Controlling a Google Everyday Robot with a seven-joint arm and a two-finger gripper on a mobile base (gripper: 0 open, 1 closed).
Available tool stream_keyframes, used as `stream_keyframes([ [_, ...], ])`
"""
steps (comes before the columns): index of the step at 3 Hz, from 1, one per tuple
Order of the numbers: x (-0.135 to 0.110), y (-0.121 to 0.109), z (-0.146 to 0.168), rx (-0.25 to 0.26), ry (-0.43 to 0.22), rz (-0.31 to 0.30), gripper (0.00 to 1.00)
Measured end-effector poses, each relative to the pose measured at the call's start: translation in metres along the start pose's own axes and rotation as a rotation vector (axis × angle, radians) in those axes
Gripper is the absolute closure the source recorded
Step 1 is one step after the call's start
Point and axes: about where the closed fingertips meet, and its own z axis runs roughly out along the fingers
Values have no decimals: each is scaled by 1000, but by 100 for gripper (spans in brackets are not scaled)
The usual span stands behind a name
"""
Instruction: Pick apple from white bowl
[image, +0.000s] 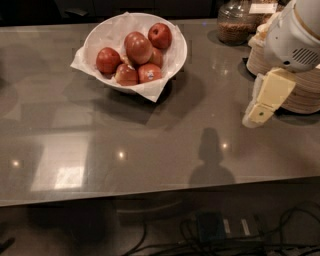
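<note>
End effector (258, 112) at right edge of frame, above tabletop (150, 155), nothing seen in its grasp, opening impossible to tell. Upper centre-left: white bowl (181, 50) heaped with apples (127, 74), well apart. Approach step, seemingly. Next: calls for reaching up-left, then descending over topmost apple (138, 47).

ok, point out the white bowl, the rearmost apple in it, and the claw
white bowl (181, 50): camera view, right inner wall near the rim.
rearmost apple (160, 35): camera view, middle of its skin.
claw (258, 115): camera view, its tip, far right of the bowl.
</note>
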Motion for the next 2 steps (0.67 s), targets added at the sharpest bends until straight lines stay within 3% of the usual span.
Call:
stream_keyframes([
  [2, -70, -53, 27, 89, -187, -13, 0],
])
